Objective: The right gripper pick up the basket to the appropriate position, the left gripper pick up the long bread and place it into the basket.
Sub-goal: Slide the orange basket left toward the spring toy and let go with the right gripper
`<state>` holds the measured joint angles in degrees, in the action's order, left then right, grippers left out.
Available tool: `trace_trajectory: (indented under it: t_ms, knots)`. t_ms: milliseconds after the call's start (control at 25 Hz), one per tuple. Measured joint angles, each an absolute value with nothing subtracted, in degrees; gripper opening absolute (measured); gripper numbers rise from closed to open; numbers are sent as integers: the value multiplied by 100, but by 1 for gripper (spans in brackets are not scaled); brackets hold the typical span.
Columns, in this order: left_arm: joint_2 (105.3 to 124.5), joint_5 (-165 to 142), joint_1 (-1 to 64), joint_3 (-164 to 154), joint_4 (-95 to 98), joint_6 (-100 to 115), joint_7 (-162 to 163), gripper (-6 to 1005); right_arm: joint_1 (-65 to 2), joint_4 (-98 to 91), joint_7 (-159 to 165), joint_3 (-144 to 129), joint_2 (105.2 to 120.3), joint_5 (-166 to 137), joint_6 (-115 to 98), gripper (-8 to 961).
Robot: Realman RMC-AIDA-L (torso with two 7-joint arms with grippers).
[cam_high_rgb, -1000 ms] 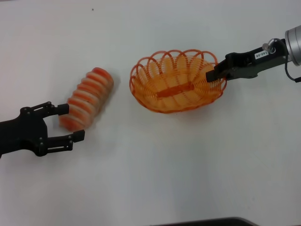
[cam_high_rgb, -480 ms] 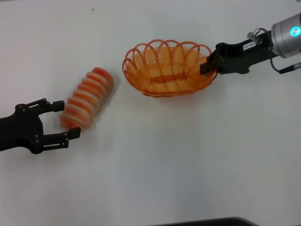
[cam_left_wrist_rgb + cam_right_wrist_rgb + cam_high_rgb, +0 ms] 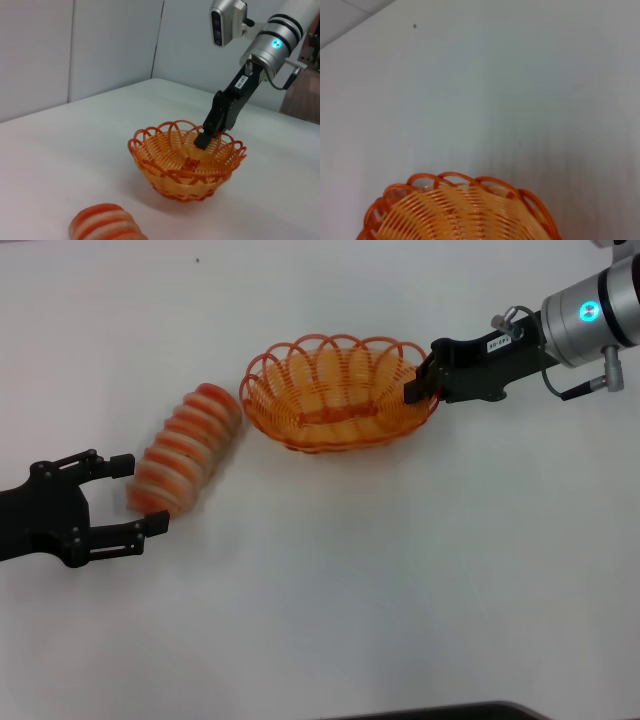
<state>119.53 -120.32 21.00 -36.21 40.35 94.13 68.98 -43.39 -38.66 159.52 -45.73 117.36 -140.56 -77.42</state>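
Head view shows the black right hand [image 3: 418, 388] pinching the light, bendy orange wire basket's [image 3: 340, 392] rim, while the spread-apart black left hand [image 3: 128, 495] should squeeze the ridged, stripy long bread [image 3: 186, 448] around its middle.

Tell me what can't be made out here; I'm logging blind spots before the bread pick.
- Right gripper: fingertips masked by the basket rim, head view.
- Bread: cut off by the frame edge, left wrist view.
- Left gripper: arm cut off at the head view's edge.
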Motion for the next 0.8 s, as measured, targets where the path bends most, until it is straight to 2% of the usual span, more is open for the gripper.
trace_trajectory:
  t_ms: [800]
  knots:
    - [11953,-12032,2118,-3621,4043,9388,6916,873,-4102,-3800,16171,-4624,11812,-14056,-7471,91]
